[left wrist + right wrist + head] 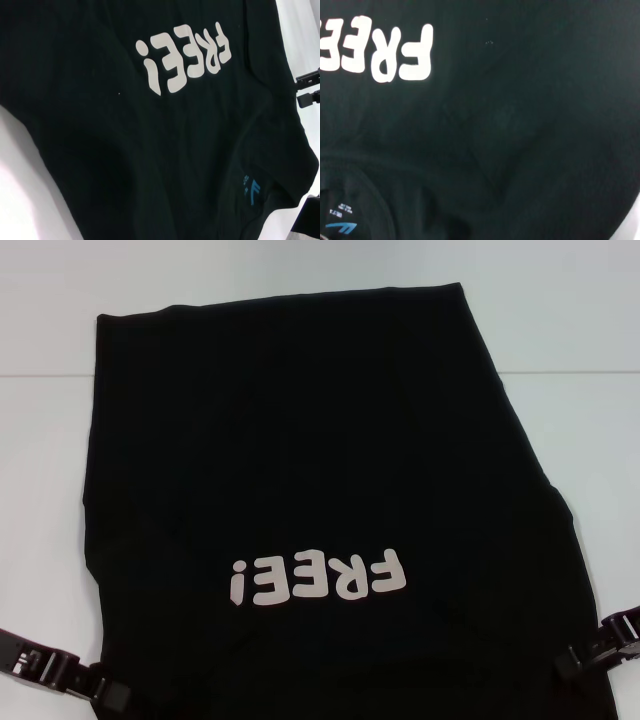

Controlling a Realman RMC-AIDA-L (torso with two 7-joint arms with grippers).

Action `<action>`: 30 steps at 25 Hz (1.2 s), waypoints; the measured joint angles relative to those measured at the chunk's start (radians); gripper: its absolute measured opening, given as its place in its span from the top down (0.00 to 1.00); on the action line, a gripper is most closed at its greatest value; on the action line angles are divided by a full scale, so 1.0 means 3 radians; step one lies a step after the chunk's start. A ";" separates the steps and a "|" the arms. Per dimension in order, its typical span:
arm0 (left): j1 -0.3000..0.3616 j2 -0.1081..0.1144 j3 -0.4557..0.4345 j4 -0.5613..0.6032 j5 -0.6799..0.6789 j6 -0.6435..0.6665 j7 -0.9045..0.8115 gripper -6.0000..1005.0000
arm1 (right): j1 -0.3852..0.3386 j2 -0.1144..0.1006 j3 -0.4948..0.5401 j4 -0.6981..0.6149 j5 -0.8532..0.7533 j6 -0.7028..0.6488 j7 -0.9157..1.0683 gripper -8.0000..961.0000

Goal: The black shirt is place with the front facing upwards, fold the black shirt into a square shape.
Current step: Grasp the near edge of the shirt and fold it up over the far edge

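Shirt lies front up on white table, lettering toward robot, neck label at near end. Sides look not yet turned in — outline broad, with slanting creases near lettering. Lengthwise fold still to do, so not yet square. Left gripper at near left edge, right gripper at near right edge — jaw state: cannot tell for left, right open.
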 joint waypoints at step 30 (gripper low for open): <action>-0.0001 0.0011 -0.0006 0.0000 0.0000 0.0000 0.0011 0.96 | 0.0113 0.0046 -0.0002 0.0143 0.0174 -0.0079 -0.0086 0.21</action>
